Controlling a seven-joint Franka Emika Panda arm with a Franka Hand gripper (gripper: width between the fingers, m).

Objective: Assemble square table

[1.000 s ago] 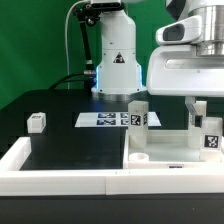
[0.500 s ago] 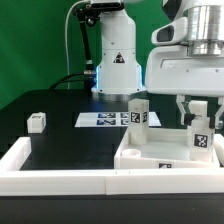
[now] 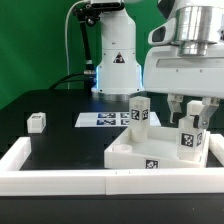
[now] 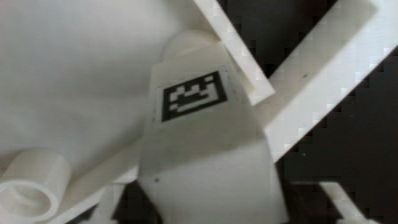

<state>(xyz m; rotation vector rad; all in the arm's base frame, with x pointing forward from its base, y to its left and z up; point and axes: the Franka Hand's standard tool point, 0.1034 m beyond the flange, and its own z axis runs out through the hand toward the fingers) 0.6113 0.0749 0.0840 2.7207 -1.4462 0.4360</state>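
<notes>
Fingers (image 3: 190, 112) around tagged leg (image 3: 189, 141), tabletop (image 3: 150, 152) tilted

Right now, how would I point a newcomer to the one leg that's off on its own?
Start at the robot's white base behind the black table, then go to the exterior view's left, past the marker board. The lone leg stands there, a small white tagged block. Unlike the other legs, it stands well away from the tabletop slab.
</notes>
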